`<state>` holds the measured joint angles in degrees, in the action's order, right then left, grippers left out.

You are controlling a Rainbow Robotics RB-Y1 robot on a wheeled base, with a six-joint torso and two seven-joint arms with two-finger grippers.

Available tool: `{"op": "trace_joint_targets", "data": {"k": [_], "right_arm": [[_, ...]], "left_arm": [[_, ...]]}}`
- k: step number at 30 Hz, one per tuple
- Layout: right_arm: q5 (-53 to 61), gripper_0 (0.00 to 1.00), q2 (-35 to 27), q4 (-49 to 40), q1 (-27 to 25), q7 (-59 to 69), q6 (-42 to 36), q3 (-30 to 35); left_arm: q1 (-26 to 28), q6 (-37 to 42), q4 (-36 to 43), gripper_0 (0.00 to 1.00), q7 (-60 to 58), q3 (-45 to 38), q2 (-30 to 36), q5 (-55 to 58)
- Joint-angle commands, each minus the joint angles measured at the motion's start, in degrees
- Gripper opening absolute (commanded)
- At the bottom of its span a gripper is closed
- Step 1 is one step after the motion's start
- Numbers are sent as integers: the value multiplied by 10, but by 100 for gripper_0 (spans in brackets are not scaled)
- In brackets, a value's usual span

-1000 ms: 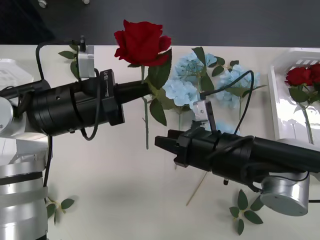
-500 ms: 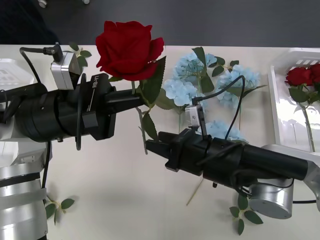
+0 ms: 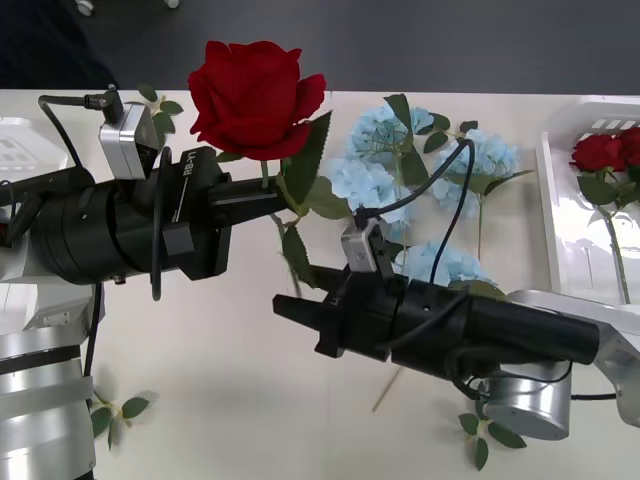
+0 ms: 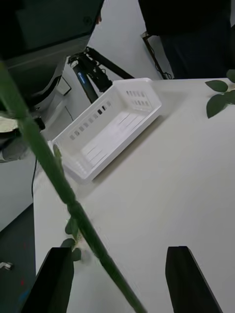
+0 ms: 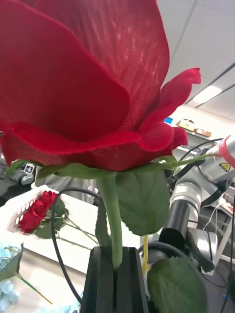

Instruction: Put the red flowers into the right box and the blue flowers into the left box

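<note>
A red rose (image 3: 256,98) stands upright above the table's left half, its stem clamped just under the bloom between the closed black fingers of the left gripper (image 3: 290,195) (the left wrist view shows the stem pinched tight). The right gripper (image 3: 292,312), fingers apart, sits just below it, with the stem (image 4: 58,181) running between them. Pale blue hydrangeas (image 3: 372,183) lie near the table's far edge. At the right edge, the right box (image 3: 560,215) holds red roses (image 3: 605,150); the left box (image 4: 110,127) sits at the left edge.
</note>
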<state>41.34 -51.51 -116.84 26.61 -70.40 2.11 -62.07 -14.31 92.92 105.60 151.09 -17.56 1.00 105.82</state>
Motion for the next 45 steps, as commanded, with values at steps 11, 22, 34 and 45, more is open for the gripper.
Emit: {"op": "trace_joint_targets", "data": {"k": [11, 22, 34, 45], "right_arm": [[1, 55, 19, -11, 20, -35, 33, -17], [5, 55, 32, -11, 27, -34, 34, -17], [5, 0, 24, -11, 27, -36, 35, -17], [8, 0, 11, -11, 27, -32, 44, -15]], "left_arm": [[5, 2, 6, 1, 33, 10, 3, 5], [6, 2, 5, 1, 33, 11, 3, 2], [8, 1, 5, 1, 35, 17, 3, -1], [22, -56, 5, 41, 26, 38, 2, 4]]}}
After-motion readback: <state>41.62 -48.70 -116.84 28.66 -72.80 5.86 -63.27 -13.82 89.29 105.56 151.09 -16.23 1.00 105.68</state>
